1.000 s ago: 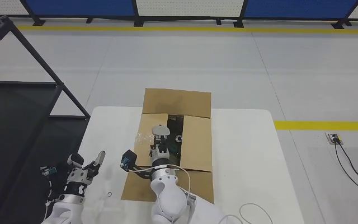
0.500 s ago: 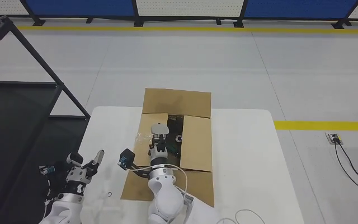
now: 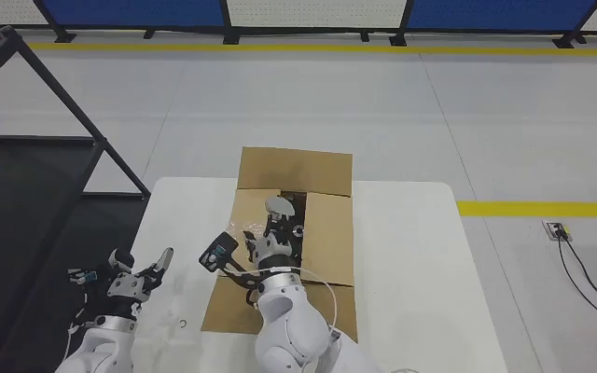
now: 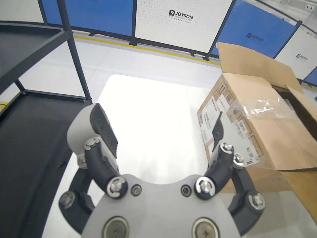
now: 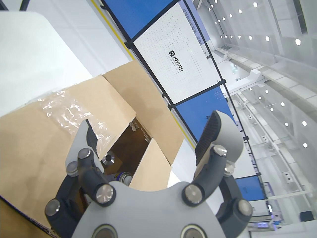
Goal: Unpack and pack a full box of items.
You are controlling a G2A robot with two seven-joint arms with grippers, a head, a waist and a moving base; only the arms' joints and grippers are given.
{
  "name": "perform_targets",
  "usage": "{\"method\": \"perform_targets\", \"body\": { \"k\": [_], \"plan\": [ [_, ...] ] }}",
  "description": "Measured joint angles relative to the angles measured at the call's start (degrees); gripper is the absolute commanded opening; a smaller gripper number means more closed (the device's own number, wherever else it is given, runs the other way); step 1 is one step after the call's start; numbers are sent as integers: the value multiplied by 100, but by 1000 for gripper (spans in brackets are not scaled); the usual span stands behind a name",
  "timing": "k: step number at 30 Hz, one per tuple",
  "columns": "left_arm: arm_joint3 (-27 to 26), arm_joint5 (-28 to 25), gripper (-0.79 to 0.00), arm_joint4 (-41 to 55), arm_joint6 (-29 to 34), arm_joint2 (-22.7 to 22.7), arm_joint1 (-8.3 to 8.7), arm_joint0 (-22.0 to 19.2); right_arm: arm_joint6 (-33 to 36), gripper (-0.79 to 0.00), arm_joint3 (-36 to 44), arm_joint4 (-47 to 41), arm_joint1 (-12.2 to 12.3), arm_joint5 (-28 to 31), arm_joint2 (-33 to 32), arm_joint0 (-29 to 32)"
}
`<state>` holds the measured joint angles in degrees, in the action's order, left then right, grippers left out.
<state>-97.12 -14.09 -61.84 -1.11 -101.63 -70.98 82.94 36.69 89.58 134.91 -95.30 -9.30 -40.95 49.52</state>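
Right gripper: jaws wide apart, empty, poised over the cardboard box opening, can tops below. Left gripper: spread wide, empty, above the white desk beside the box. Printed labels on box side wall.

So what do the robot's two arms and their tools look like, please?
The left arm and right arm are white rounded shells. The left tool and right tool match: a silver plate with screws, black curved links, and two pale grey fingers faced with black ribbed pads. A thin white cable loops beside the right arm, whose wrist carries a black-and-blue module.
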Motion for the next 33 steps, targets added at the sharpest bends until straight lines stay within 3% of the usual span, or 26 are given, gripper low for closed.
{"method": "perform_targets", "body": {
  "k": [4,12,19,22,24,26,29,33],
  "plan": [
    [493,-544,0,-514,66,55,73,-379,-730,0,436,-387,82,-4,-417,415],
    [1382,-2082,0,-227,785,63,231,-1414,-1790,0,1173,-1016,272,529,-1326,1162],
    [2764,-3783,0,874,2276,147,428,-2734,-1981,0,1495,-1160,349,691,-1771,1579],
    [3084,-3748,0,1030,2821,149,473,-3069,-1988,0,1545,-1229,363,735,-1875,1676],
    [3077,-3712,0,1017,2772,148,472,-3046,-1925,0,1534,-1192,375,873,-1905,1702],
    [3067,-3714,0,1013,2720,147,470,-3034,-1962,0,1520,-1067,403,1261,-1848,1707],
    [3067,-3717,0,1013,2722,147,470,-3035,-2414,0,1633,-796,513,2307,-1923,1789],
    [2935,-3896,0,1082,2741,241,477,-2877,-2885,0,2129,-750,633,2521,-2304,2286]
  ]
}}
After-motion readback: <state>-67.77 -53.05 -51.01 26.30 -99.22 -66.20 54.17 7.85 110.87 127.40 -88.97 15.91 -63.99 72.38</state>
